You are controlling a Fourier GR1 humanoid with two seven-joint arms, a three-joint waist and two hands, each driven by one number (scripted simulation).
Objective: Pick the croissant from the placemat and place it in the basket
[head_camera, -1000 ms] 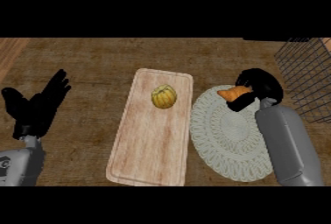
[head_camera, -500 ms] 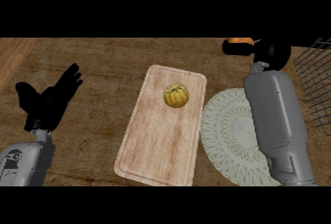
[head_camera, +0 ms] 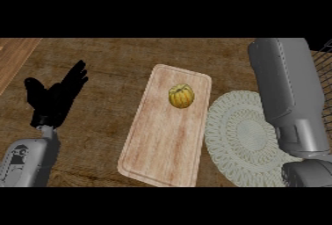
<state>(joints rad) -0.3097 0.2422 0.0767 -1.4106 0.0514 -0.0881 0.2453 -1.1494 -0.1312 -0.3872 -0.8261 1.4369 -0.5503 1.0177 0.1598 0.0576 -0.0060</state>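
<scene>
Although the right forearm fills the three o'clock side of the head view, its hand lies beyond the top edge, so I cannot tell whether that hand grasps anything, and the croissant shows nowhere in view. The placemat, a pale woven round at about four o'clock, carries nothing on the part the arm does not cover, which suggests the croissant is off it; my guess is that it rides in the unseen right hand, though nothing here proves that. A sliver of dark wire basket shows at the two o'clock corner, just beyond the forearm, and the arm's long reach toward one o'clock fits a carry to that basket. The left hand rests at nine o'clock with fingers straight and spread, holding nothing, kept well apart from the work so it stays out of the other arm's path. Between the two arms a wooden cutting board lies on the dark wood counter, its long side running from seven toward one o'clock, with a small yellow squash on its far half; neither belongs to the task. The placing step looks to be in hand, not finished.
</scene>
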